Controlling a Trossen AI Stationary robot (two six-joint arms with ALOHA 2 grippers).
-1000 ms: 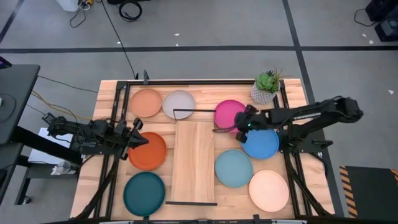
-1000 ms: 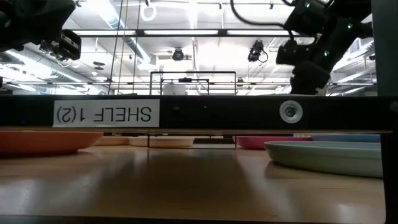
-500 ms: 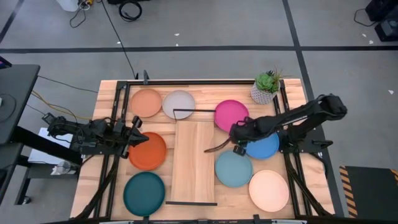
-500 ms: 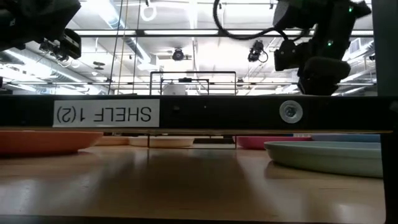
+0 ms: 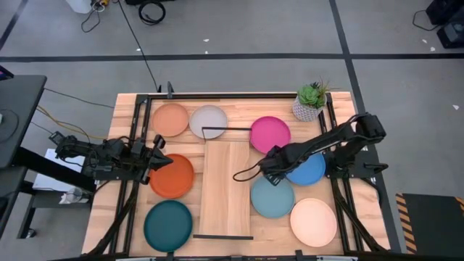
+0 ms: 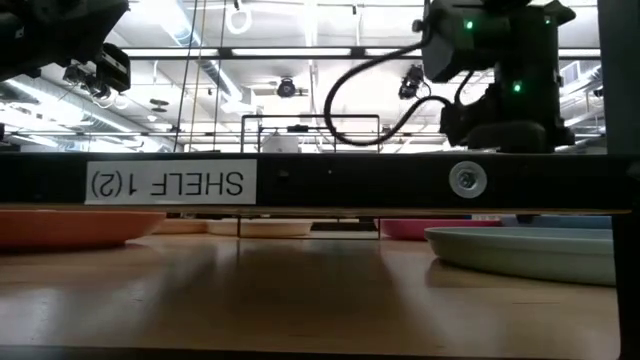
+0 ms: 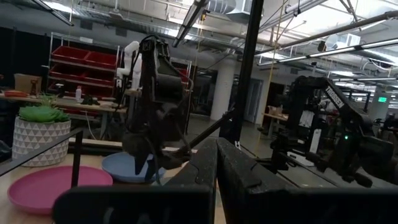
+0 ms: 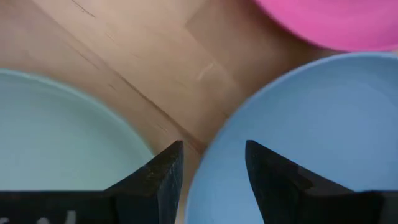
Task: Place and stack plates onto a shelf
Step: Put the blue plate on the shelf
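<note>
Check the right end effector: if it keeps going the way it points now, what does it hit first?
Probably the blue plate's near rim. The right end effector points down with open fingers straddling that rim, beside the light blue plate.

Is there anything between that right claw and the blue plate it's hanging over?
Nothing visible. The right gripper hangs open over the near rim of the round matte blue plate, beside the light blue plate, with only bare wooden tabletop between.

My right arm covers part of blue plate; my wrist view crops magenta plate, light blue plate.
</note>
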